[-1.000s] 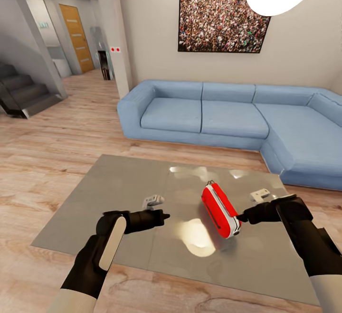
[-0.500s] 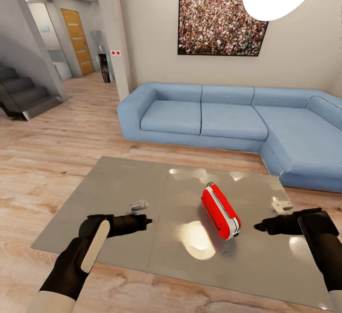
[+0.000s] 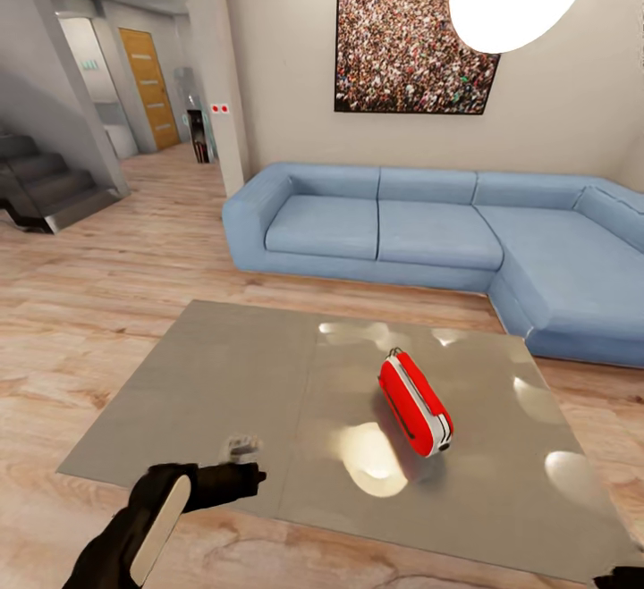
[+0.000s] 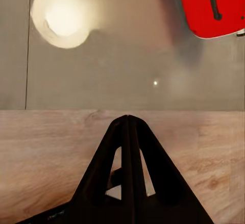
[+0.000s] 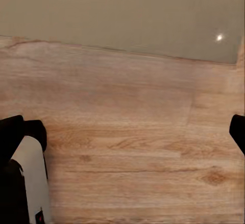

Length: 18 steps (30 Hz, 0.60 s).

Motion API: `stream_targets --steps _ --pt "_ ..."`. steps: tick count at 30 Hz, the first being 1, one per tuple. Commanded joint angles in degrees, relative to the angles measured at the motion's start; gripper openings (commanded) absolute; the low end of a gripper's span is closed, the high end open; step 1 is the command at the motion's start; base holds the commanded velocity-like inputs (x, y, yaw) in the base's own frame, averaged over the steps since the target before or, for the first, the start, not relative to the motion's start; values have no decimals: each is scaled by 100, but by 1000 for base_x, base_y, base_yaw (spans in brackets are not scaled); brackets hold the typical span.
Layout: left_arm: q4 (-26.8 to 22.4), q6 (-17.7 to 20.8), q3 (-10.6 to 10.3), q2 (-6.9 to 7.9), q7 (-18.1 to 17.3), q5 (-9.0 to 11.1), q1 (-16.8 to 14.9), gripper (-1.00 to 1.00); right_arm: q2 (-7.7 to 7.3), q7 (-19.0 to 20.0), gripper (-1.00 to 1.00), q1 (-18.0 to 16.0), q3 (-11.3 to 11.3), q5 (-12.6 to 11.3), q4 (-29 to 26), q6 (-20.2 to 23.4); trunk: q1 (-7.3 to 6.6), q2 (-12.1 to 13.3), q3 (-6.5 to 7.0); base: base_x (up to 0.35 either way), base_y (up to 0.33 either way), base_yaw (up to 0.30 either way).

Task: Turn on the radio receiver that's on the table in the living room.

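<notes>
From the head camera, the radio receiver stands on its narrow edge, slightly right of centre on the glossy desk, in front of the blue sofa. It looks like a rigid, light shell that would tip or slide if pushed, so steady its broad red faces. The left gripper hovers at the desk's near edge, well apart from it. In the left wrist view its jaws are pressed together, the receiver beyond. The right wrist view shows wood floor and the desk's edge; the right jaws are wide open.
</notes>
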Motion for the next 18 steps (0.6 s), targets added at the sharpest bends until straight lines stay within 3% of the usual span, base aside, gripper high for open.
stream_targets --steps 1,6,7,8,11,13,16,18 --pt "232 -238 1 7 -6 8 38 -100 2 0 100 92 -142 1 182 -192 0 0 10 0 0 0" --pt "1341 -928 -16 21 -4 6 94 -100 -1 -49 100 228 -728 169 1241 -1122 0 0 54 0 0 0" --pt "1593 -1073 -21 19 -1 5 98 -100 0 -94 100 238 -879 286 1539 -1382 0 0 62 0 0 0" --pt "2055 -1371 -32 8 1 11 102 -100 3 -235 100 248 -1194 538 2121 -1894 0 0 71 0 0 0" --pt "2652 -1714 -37 -2 7 12 104 -100 4 -467 100 253 -1520 779 2858 -2449 0 0 97 0 0 0" --pt "2899 -1835 -40 -3 9 10 104 -100 1 -599 100 254 -1591 852 3183 -2641 0 0 115 0 0 0" --pt "3512 -2133 -58 -10 12 9 108 -100 -6 -1137 100 255 -1677 975 4067 -3094 0 0 141 0 0 0" --pt "4007 -2440 -142 -26 16 7 107 -100 -22 -1764 100 255 -1702 1012 4871 -3517 0 0 159 0 0 0"
